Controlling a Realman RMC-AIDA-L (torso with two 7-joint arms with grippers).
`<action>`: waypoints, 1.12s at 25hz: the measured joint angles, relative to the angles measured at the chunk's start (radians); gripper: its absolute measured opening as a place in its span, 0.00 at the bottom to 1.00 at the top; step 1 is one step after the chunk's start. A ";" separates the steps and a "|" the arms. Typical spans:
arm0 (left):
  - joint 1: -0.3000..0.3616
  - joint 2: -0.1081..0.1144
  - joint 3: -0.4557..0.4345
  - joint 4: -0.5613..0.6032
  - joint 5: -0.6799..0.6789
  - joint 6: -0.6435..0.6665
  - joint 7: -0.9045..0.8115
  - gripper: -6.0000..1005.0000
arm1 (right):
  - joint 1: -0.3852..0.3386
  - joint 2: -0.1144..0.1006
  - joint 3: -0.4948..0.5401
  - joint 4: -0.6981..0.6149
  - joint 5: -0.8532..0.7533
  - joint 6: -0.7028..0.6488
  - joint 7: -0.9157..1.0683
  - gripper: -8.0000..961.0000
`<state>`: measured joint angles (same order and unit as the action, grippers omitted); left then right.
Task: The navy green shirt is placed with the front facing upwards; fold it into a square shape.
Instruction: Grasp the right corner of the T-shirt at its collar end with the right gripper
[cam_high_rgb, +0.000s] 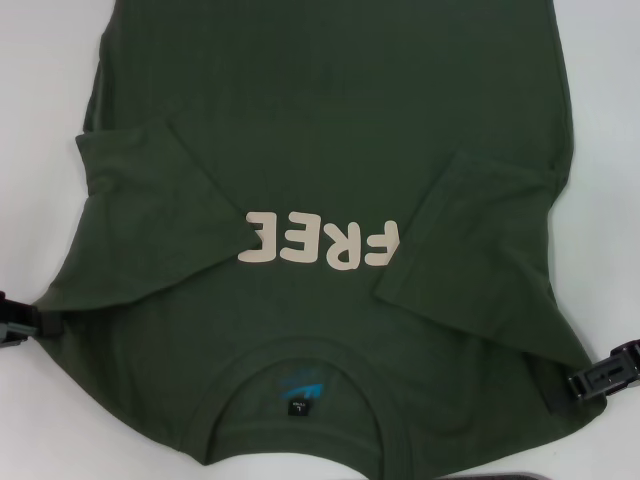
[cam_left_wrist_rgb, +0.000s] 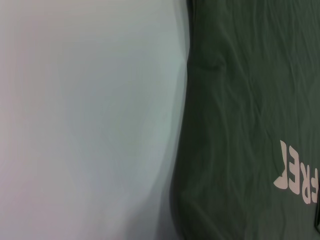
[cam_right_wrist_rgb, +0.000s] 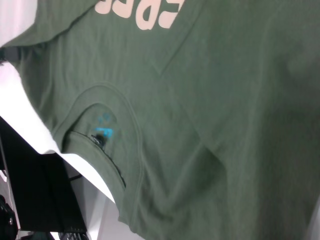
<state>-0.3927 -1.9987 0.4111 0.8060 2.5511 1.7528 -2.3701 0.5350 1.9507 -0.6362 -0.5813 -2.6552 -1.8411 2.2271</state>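
The navy green shirt (cam_high_rgb: 320, 150) lies front up on the white table (cam_high_rgb: 40, 100), its collar (cam_high_rgb: 300, 400) nearest me, with blue print and a black tag inside. The cream "FREE" lettering (cam_high_rgb: 320, 242) crosses the chest. Both short sleeves are folded inward over the body, one on the left (cam_high_rgb: 150, 200) and one on the right (cam_high_rgb: 480, 230). My left gripper (cam_high_rgb: 15, 320) sits at the shirt's left shoulder edge. My right gripper (cam_high_rgb: 600, 380) sits at the right shoulder edge, touching the cloth. The left wrist view shows the shirt's side (cam_left_wrist_rgb: 240, 100); the right wrist view shows the collar (cam_right_wrist_rgb: 100, 130).
Bare white tabletop (cam_left_wrist_rgb: 90, 120) runs along the shirt's left side, with a narrower strip on the right (cam_high_rgb: 610, 150). The table's near edge passes just below the collar, with dark equipment (cam_right_wrist_rgb: 35, 195) beneath it.
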 joint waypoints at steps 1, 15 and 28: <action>0.000 0.000 0.000 0.003 0.000 0.001 -0.001 0.04 | 0.000 0.000 -0.003 0.000 0.001 0.001 0.002 0.89; -0.001 -0.003 0.000 0.004 0.000 0.002 -0.003 0.04 | 0.005 0.000 0.012 -0.008 0.007 0.031 0.000 0.81; -0.003 -0.005 0.000 0.004 0.000 0.003 -0.006 0.04 | 0.000 -0.005 0.002 -0.012 0.007 0.028 -0.010 0.40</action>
<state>-0.3957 -2.0033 0.4111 0.8099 2.5510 1.7561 -2.3762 0.5346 1.9456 -0.6343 -0.5937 -2.6482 -1.8130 2.2166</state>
